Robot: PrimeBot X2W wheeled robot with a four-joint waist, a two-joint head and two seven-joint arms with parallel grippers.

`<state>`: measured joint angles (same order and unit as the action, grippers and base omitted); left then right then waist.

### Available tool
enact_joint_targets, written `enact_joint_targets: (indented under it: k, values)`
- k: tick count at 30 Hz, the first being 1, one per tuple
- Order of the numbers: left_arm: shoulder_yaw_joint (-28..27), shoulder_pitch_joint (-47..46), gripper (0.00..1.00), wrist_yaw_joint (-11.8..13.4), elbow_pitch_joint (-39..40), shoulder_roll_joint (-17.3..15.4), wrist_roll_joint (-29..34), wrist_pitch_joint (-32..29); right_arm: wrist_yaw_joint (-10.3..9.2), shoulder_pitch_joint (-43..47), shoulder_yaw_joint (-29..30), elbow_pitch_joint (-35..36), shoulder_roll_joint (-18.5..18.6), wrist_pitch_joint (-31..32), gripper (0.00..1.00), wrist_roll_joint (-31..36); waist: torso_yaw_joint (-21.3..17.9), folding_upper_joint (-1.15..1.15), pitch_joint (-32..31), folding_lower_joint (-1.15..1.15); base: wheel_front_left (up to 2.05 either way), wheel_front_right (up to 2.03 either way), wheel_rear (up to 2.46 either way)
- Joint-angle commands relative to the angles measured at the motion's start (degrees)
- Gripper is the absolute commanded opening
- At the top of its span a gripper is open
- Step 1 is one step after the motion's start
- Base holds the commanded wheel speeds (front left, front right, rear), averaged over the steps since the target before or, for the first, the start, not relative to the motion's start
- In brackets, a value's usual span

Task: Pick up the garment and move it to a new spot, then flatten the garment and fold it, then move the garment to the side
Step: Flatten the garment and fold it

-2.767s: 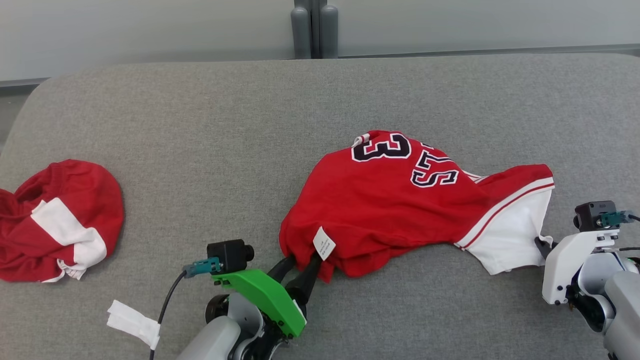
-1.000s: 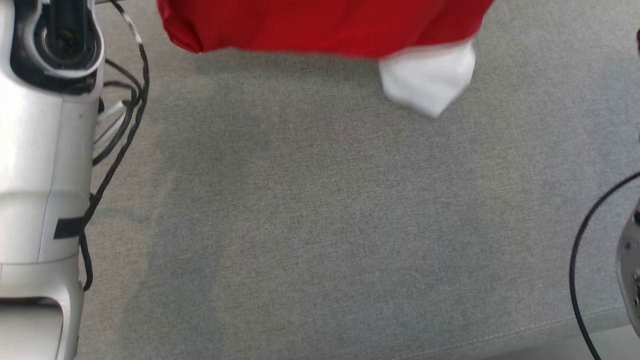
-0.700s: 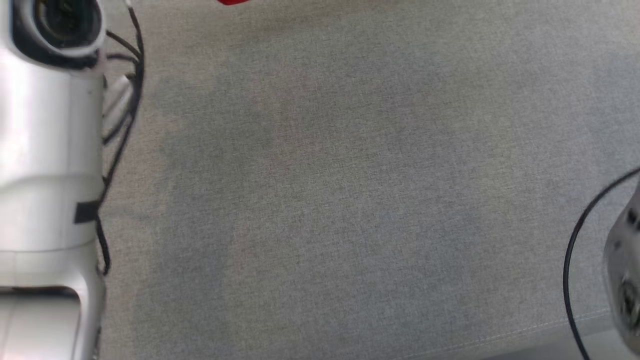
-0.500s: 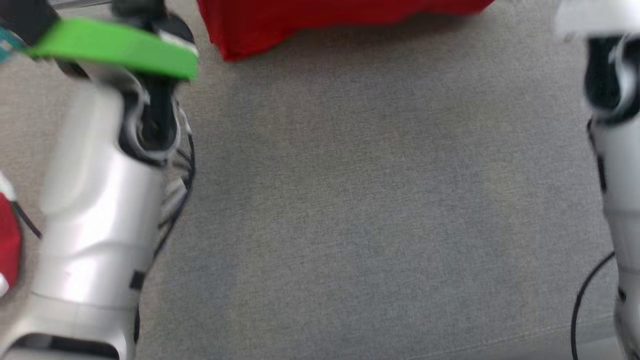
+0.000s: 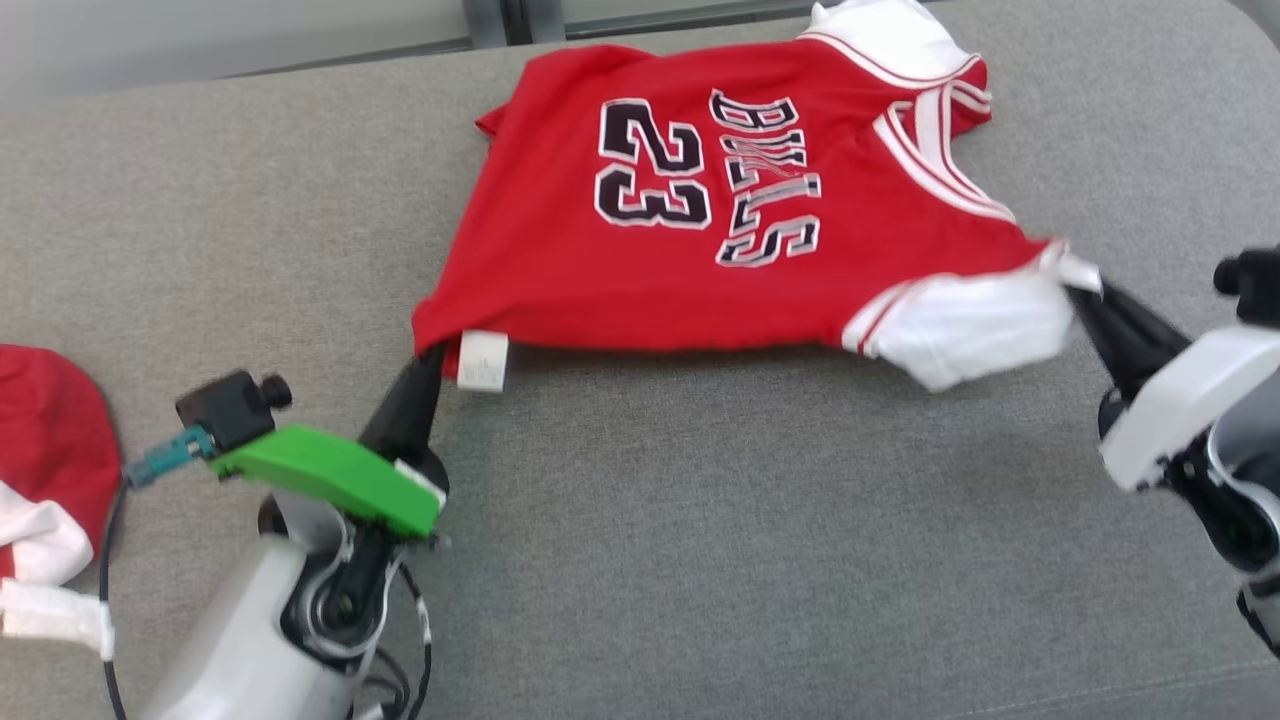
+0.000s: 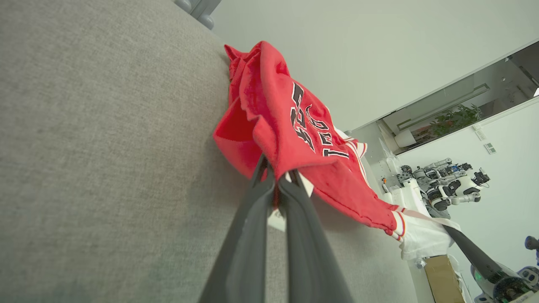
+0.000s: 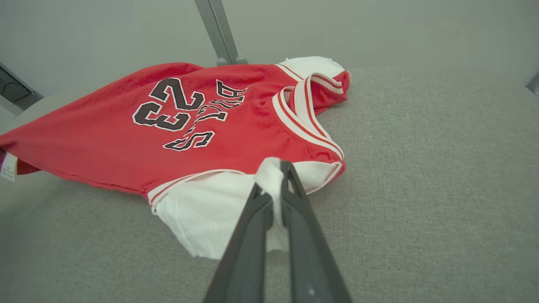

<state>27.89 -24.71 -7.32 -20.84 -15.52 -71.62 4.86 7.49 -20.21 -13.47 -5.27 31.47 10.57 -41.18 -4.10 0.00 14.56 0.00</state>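
Note:
The garment [image 5: 720, 230] is a red jersey with white sleeves and dark "23" lettering, stretched across the far half of the grey cushion [image 5: 700, 520]. My left gripper [image 5: 428, 352] is shut on its red hem corner beside the white label [image 5: 482, 360]; in the left wrist view the garment [image 6: 286, 134] is pinched between the left gripper [image 6: 276, 176] fingers. My right gripper [image 5: 1075, 290] is shut on the white sleeve [image 5: 975, 325]. The right wrist view shows the right gripper [image 7: 273, 176] clamping a fold of white cloth of the garment [image 7: 202, 118].
Another red and white cloth [image 5: 45, 470] lies at the cushion's left edge, with a white paper scrap [image 5: 55, 615] below it. A grey post [image 5: 500, 18] stands behind the cushion. Bare cushion lies between my arms, nearer me.
The head camera swung down to the near cushion and back up. The garment, bunched before, now lies stretched out farther back with both grippers shut on it.

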Motion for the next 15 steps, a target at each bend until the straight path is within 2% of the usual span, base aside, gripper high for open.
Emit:
enact_joint_targets:
  k: [1,7,11,15]
  values:
    - [0.5,2.1,0.0,-0.2,0.9,-0.9,-0.7,-0.4,0.0,2.2,1.0,1.0,0.2,2.2,0.0,-0.7,1.0,0.0,-1.6,0.0,0.0,0.0,0.0]
    - [2.1,9.2,0.0,-0.2,4.8,-3.4,-3.0,-2.3,-0.01,11.5,6.0,4.8,0.7,14.6,0.0,0.8,1.7,0.0,-2.8,0.0,0.0,0.0,0.0]
    - [2.9,12.6,0.0,-0.2,6.1,-4.6,-3.5,-3.4,-0.01,17.0,8.9,6.5,-0.9,23.9,0.0,1.3,2.1,0.0,-3.6,0.0,0.0,0.0,0.0]
    - [3.4,14.8,0.0,0.9,7.3,-5.6,-3.4,-3.9,-0.03,22.6,12.5,9.6,-2.9,34.7,0.0,0.3,2.5,0.0,-4.3,0.0,0.0,0.0,0.0]
